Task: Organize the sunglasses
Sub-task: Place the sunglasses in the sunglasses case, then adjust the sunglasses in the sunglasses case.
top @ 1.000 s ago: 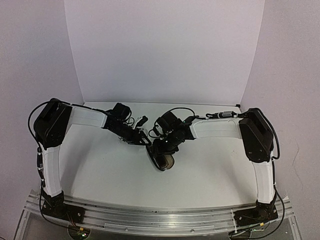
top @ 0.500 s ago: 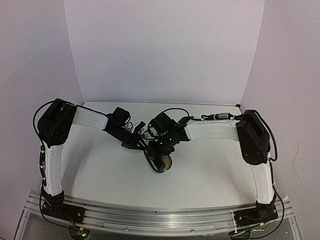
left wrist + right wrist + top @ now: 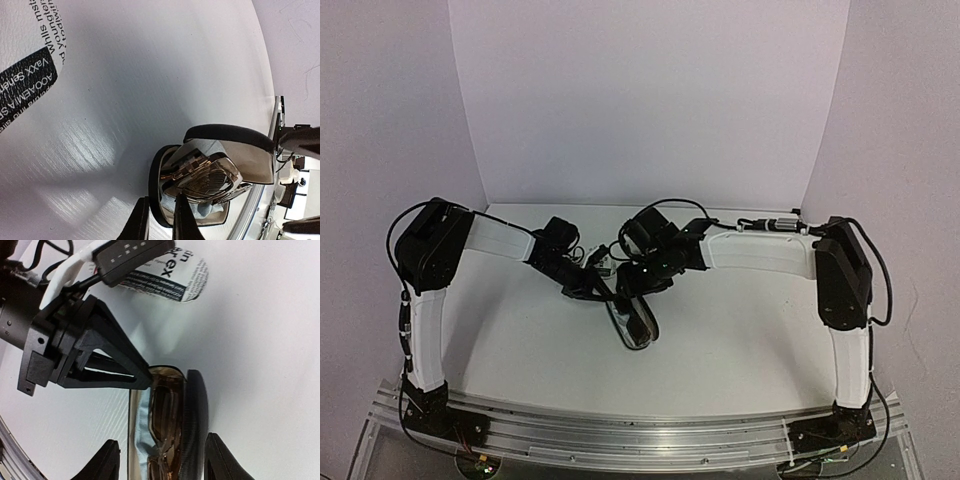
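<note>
The brown translucent sunglasses [image 3: 200,180] lie folded in an open oval black case [image 3: 632,322] on a pale blue cloth [image 3: 210,214]. They also show in the right wrist view [image 3: 167,422]. The case lid [image 3: 196,425] stands nearly upright beside them. My left gripper [image 3: 159,225] is shut on the rim of the case's lower shell at one end, and it also shows in the right wrist view [image 3: 142,376]. My right gripper [image 3: 162,465] is open above the case, one finger on each side. The white sunglasses are out of view.
A white rounded object with black print [image 3: 170,275] lies on the table just behind the case, and it also shows in the left wrist view [image 3: 30,65]. Both arms meet over the table's middle [image 3: 620,275]. White walls close the back and sides.
My right gripper has drawn back towards the far end of the case. The case now looks narrower from above, its lid swung more upright. My left gripper has closed on the case's rim.
</note>
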### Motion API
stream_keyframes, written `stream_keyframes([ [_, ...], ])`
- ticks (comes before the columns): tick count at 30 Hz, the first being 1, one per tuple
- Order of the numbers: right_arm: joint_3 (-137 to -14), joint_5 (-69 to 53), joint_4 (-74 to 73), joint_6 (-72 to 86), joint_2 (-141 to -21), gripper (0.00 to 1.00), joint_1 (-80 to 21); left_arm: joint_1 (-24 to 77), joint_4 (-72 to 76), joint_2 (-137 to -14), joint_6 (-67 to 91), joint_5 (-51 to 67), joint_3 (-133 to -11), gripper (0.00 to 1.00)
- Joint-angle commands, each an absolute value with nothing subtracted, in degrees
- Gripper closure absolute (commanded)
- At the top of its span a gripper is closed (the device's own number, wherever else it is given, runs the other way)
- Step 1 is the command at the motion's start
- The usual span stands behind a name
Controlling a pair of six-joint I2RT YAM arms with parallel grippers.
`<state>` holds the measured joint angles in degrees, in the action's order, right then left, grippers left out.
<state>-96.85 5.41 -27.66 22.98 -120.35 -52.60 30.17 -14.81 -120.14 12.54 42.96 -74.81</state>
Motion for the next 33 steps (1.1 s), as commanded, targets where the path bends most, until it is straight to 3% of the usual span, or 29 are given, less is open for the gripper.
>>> stream_keyframes([
  [1, -94.0, 11.0, -28.5, 25.0, -118.2, 0.47, -52.4, 29.6, -12.2, -120.1, 12.7, 44.0, -73.0, 0.91],
  [7, -94.4, 6.7, -27.3, 25.2, -120.4, 0.46, -52.3, 29.3, -10.3, -120.1, 12.7, 45.1, -72.1, 0.91],
  [11, -93.6, 4.0, -25.4, 27.2, -121.3, 0.53, -53.0, 29.3, -9.9, -120.1, 13.1, 45.6, -72.0, 0.91],
  [18, -93.7, 10.4, -24.7, 26.7, -122.0, 0.75, -56.8, 29.3, -10.2, -120.2, 13.7, 46.3, -72.2, 0.92],
  [33, -104.2, 26.4, -33.2, 27.9, -130.4, 0.82, -62.9, 29.3, -11.0, -119.7, 14.0, 47.6, -72.0, 0.96],
])
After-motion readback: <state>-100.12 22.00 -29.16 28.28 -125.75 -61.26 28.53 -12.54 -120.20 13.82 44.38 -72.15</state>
